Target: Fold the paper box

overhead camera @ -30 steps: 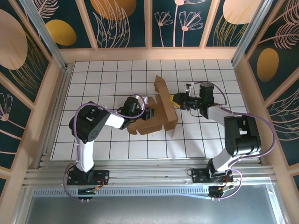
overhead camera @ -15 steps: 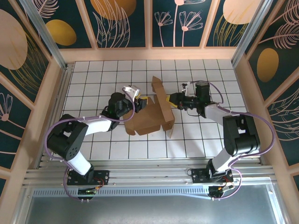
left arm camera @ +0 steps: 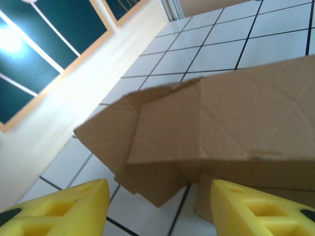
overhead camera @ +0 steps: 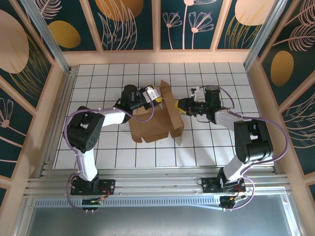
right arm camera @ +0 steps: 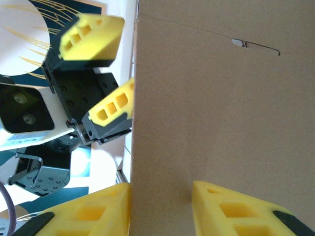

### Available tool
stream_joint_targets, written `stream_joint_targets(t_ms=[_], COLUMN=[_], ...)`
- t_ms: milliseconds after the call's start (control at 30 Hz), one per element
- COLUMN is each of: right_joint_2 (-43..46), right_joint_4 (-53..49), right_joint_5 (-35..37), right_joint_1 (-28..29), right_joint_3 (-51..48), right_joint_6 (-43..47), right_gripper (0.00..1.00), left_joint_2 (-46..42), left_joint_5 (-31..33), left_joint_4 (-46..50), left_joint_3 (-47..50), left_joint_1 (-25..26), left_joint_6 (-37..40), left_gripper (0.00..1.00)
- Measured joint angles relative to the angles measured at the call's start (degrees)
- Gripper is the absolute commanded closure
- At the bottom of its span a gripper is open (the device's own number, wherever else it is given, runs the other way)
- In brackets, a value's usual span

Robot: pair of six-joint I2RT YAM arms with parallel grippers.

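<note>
your right gripper (overhead camera: 182, 105) is against the box (overhead camera: 156, 125) at its right wall; left gripper (overhead camera: 156, 96) released beside its far flap.

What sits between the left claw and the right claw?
A raised flap of the paper box stands between the left claw and the right claw, clearest in the top external view.

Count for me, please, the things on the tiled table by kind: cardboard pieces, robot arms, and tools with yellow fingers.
paper box: 1
robot arms: 2 (left arm, right arm)
tools with yellow fingers: 2 (left tool, right tool)
total: 5
</note>
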State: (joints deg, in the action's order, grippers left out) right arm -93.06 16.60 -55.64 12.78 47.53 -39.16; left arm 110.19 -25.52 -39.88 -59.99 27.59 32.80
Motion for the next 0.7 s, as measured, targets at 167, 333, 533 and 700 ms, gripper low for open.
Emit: stream_joint_targets(t_ms=[167, 333, 533, 700], right_joint_2=[-0.1, -0.1, -0.9, -1.1], right_joint_4=[0.6, 0.6, 0.5, 0.3], right_joint_5=[-0.1, -0.1, -0.1, -0.1], right_joint_1=[0.2, 0.4, 0.6, 0.9], right_joint_3=[0.0, 0.1, 1.2, 1.8], right_joint_6=[-0.2, -0.2, -0.2, -0.2], right_gripper=[0.62, 0.59, 0.59, 0.59], left_joint_2=[3.9, 5.9, 6.3, 6.3], left_joint_5=[-0.5, -0.4, -1.1, -2.9], left_joint_4=[1.7, 3.9, 5.0, 3.1], left_joint_3=[-5.9, -6.6, -6.6, -6.8], left_joint_1=[0.0, 0.0, 0.0, 0.0], left_joint_6=[5.3, 9.1, 10.9, 8.7], left_gripper=[0.44, 0.45, 0.45, 0.48])
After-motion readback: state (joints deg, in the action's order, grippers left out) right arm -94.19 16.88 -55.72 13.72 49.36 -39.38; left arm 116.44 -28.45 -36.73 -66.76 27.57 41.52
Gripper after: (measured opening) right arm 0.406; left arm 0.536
